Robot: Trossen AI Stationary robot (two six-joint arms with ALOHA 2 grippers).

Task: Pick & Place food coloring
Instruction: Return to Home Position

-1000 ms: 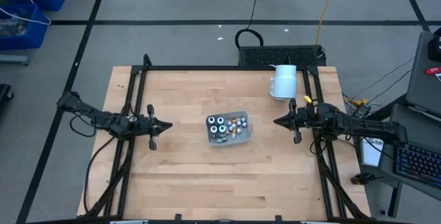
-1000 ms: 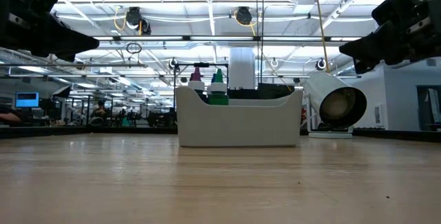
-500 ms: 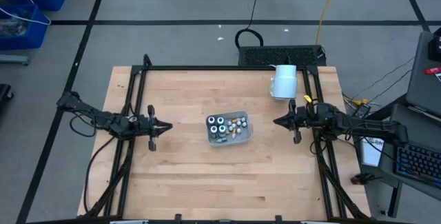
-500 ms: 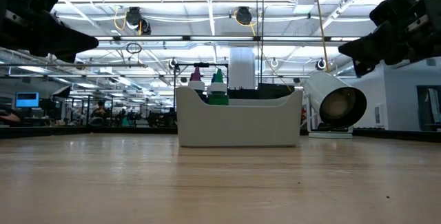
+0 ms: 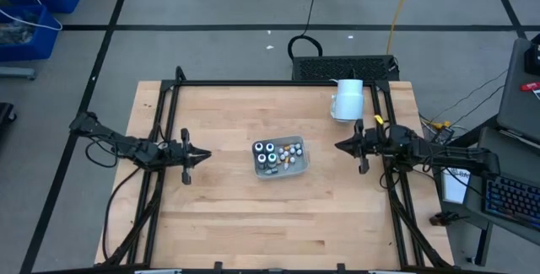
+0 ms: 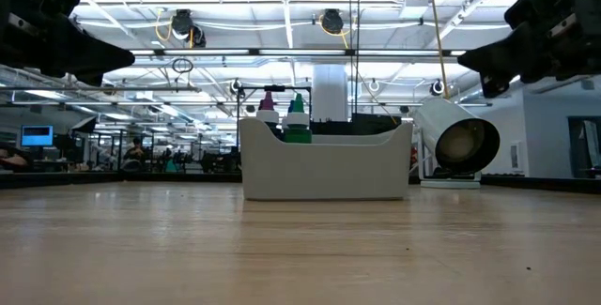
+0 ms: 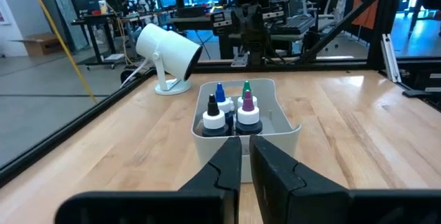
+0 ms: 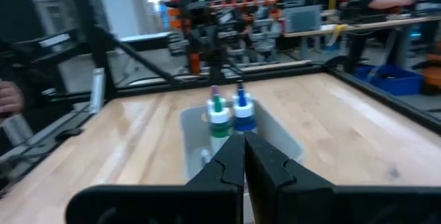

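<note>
The food coloring (image 5: pixel 270 153) is a cluster of small dark bottles with white collars and blue, green and purple tips (image 7: pixel 231 110), plus tiny whitish bottles (image 5: pixel 292 151). All of it stands inside a pale grey tray (image 5: pixel 304 164) at the table's middle. The tips (image 6: pixel 285 117), white collars and some of a green bottle's body show above the tray wall in the low view. My left gripper (image 5: pixel 207 152) hovers shut to the tray's left, pointing at it. My right gripper (image 5: pixel 337 147) hovers shut to the tray's right, also facing it (image 8: pixel 227 114). Both are off the table.
A large white cylinder (image 5: pixel 347 99) sits tilted on a stand near the far right of the table, its mouth toward the near edge (image 6: pixel 457 143). A black frame rail (image 5: pixel 253 83) runs round the table. Bare wood lies on the tray's near side.
My right gripper has risen slightly. The tray, the bottles and my left gripper have kept still.
</note>
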